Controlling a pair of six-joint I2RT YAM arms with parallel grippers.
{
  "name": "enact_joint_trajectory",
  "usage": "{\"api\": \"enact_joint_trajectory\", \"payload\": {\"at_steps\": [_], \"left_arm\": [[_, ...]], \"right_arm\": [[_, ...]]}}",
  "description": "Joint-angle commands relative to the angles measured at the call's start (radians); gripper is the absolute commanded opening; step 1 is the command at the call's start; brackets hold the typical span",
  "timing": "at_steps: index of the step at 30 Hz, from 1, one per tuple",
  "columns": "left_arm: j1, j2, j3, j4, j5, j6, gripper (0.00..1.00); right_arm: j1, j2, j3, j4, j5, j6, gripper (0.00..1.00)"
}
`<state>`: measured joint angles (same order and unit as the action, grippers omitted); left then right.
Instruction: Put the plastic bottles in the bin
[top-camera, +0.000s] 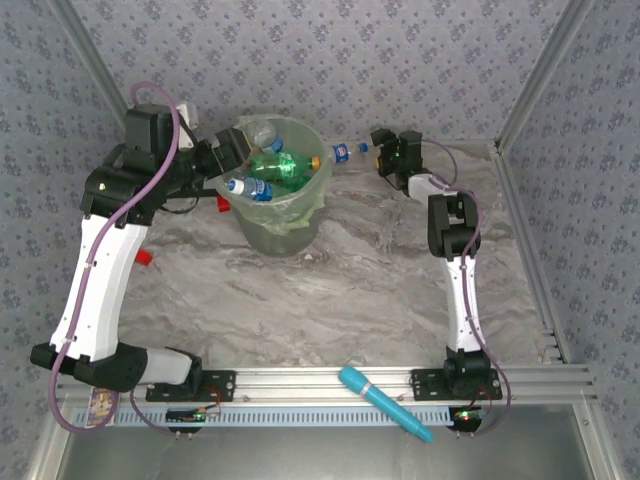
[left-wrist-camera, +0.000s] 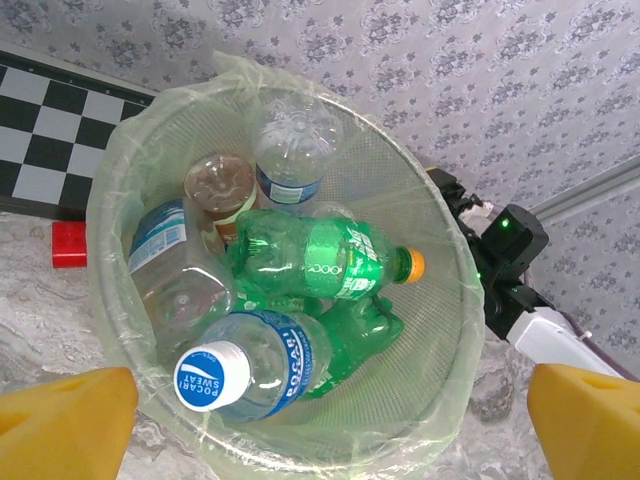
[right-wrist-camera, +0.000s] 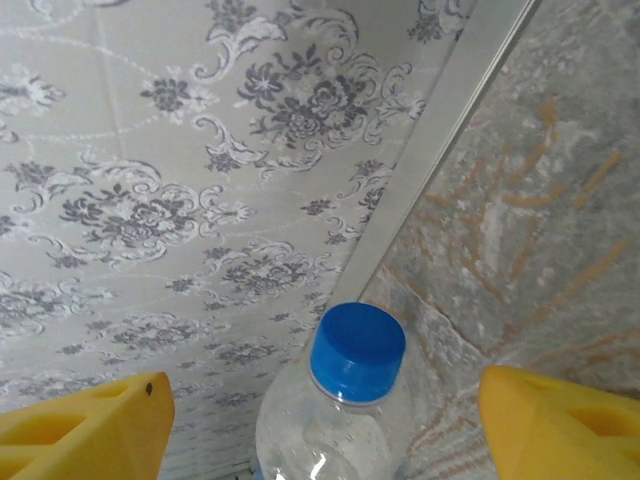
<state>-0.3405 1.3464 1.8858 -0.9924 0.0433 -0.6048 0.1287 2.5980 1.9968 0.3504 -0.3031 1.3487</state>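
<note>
The pale-green bin (top-camera: 300, 215) with its liner stands at the back middle of the table and holds several bottles. Among them are a green bottle with an orange cap (left-wrist-camera: 320, 258), a second green one (left-wrist-camera: 365, 325), a clear blue-labelled Pocari Sweat bottle (left-wrist-camera: 245, 365) and a clear bottle (left-wrist-camera: 292, 150). My left gripper (left-wrist-camera: 325, 410) hangs open over the bin's left rim with nothing between its yellow fingers (left-wrist-camera: 65, 420). My right gripper (right-wrist-camera: 320, 425) is open, and its fingers (right-wrist-camera: 80, 425) straddle a clear bottle with a blue cap (right-wrist-camera: 355, 355) without touching it. That bottle (top-camera: 342, 152) lies just right of the bin.
A small red block (top-camera: 145, 258) lies left of the bin, with a second red piece (top-camera: 222, 205) by its left side. A cyan stick (top-camera: 385, 402) rests on the front rail. Patterned walls and an aluminium frame post (right-wrist-camera: 440, 130) stand close behind the right gripper.
</note>
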Motion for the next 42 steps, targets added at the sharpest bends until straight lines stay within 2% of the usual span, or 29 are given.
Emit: {"api": "enact_joint_trajectory", "payload": {"at_steps": [1, 13, 27, 42], "left_arm": [[-0.002, -0.018, -0.008, 0.011, -0.023, -0.016, 1.0], [-0.002, -0.027, -0.023, 0.0, -0.042, -0.019, 1.0], [-0.002, -0.046, -0.032, -0.015, -0.057, -0.013, 1.0], [-0.002, -0.051, -0.033, -0.028, -0.063, -0.01, 1.0]], "right_arm": [[0.009, 0.056, 0.057, 0.022, 0.012, 0.038, 0.81], [0.045, 0.101, 0.111, -0.012, 0.057, 0.052, 0.8], [0.087, 0.086, 0.176, -0.246, 0.181, 0.011, 0.81], [0.083, 0.165, 0.239, -0.223, 0.177, 0.065, 0.74]]}}
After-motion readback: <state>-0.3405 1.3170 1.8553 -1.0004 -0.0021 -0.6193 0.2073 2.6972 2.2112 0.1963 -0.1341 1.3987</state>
